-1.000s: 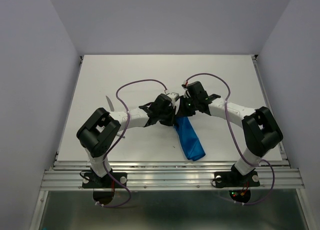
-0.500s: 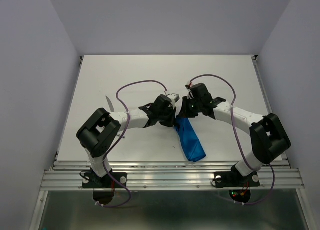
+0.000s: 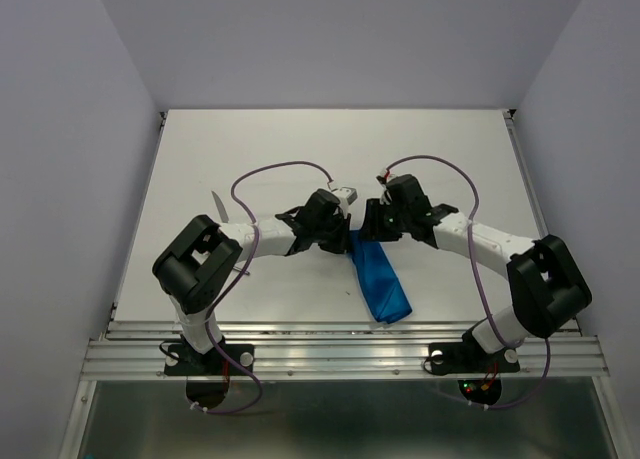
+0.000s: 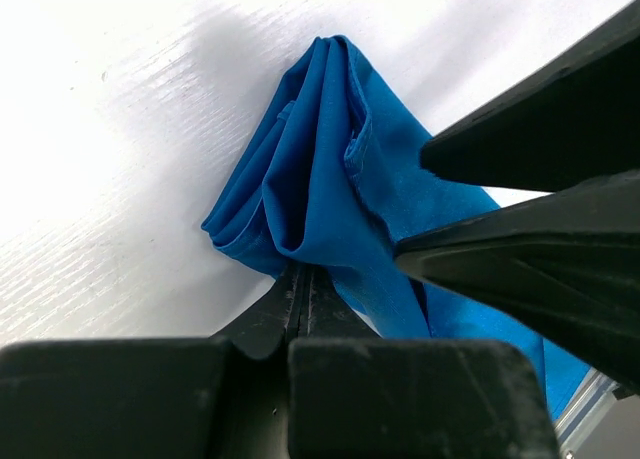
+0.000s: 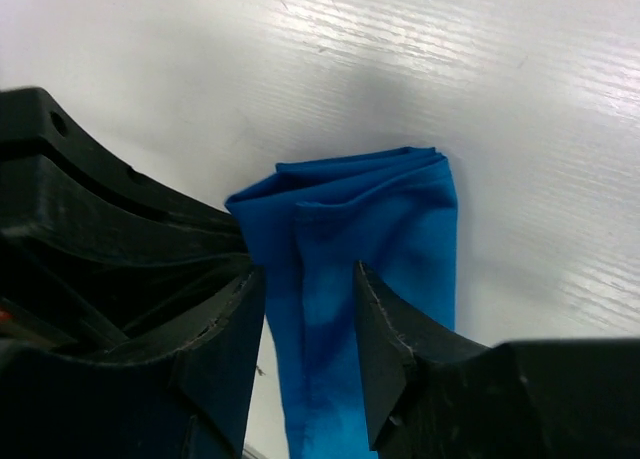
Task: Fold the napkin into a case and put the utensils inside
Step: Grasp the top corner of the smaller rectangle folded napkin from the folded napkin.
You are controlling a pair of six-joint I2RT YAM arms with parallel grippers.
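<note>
While the surface (image 3: 450, 159) carries the napkin (image 3: 381, 279) as a narrow folded strip running from the middle toward the near edge, the step in hand looks to be settling its far end. The left tool (image 4: 300, 294) is clamped together on that end's layers. The right tool (image 5: 308, 279) stands with jaws apart astride the same end, gripping nothing. To do it well, pinch low and firm on the left so no layer slips, and lift the right tool straight off without dragging cloth. One utensil (image 3: 217, 203) lies near the left edge, well apart.

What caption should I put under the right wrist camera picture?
Right gripper, open, straddles the folded blue napkin on the white table.
</note>
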